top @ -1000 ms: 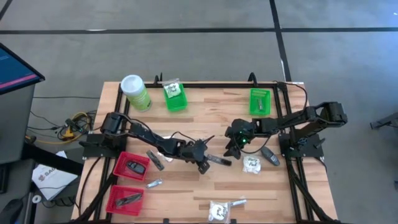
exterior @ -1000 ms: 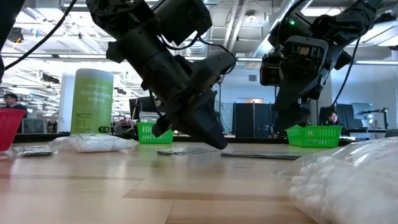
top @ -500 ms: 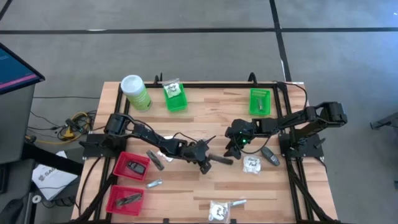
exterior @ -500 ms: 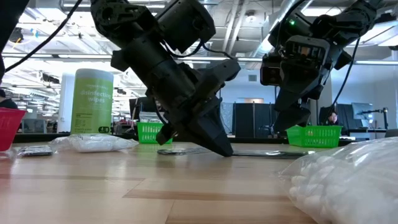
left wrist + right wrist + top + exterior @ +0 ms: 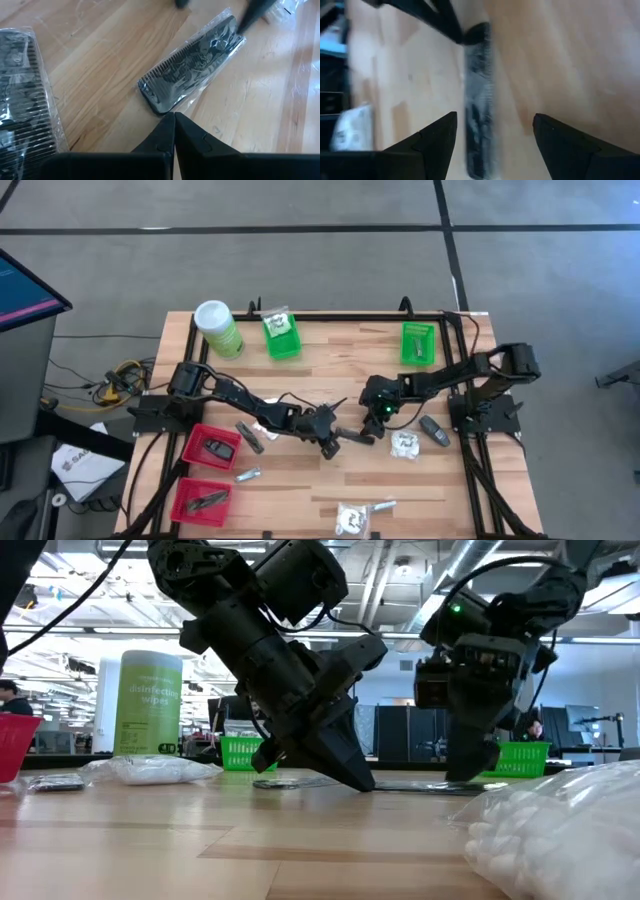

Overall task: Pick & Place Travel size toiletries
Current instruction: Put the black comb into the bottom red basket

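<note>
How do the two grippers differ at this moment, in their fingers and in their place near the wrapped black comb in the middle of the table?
The left gripper is shut, fingertips pressed together at one end of the wrapped black comb; the right gripper is open, its fingers spread wide. The left gripper sits at the comb's end nearer the left arm, while the right gripper is above the comb's other end, straddling it. Both are low over the table and point at the same comb.
</note>
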### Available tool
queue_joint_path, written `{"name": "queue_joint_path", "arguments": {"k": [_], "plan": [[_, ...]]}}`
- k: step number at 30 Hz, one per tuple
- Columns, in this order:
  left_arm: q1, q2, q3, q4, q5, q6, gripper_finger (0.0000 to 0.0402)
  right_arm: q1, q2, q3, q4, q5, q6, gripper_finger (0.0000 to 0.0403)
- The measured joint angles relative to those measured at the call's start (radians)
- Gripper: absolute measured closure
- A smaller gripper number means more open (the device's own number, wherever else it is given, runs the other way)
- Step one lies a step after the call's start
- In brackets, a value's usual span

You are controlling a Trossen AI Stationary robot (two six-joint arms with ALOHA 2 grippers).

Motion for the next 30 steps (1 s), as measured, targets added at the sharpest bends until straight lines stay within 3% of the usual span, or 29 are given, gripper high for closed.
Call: {"name": "queue_joint_path", "arguments": {"k": [4,8,18,24,30], "plan": [[0.0,0.0,0.0,-0.001,0.0,0.0,0.0401,0.004,0.066,0.001,0.083,-0.107,0.0,0.0148],[0.0,0.001,0.0,0.0,0.0,0.001,0.0402,0.003,0.112,0.002,0.135,-0.145,0.028,0.0148],[0.0,0.002,-0.001,0.0,-0.009,0.001,0.0401,0.021,0.124,0.061,0.128,-0.158,0.035,0.0148],[0.0,0.002,-0.001,0.0,-0.01,0.002,0.0401,0.061,0.132,0.116,0.06,-0.09,0.025,0.0149],[0.0,0.002,-0.002,0.0,-0.016,0.007,0.0402,0.088,0.198,0.166,0.034,-0.102,0.02,0.0197]]}}
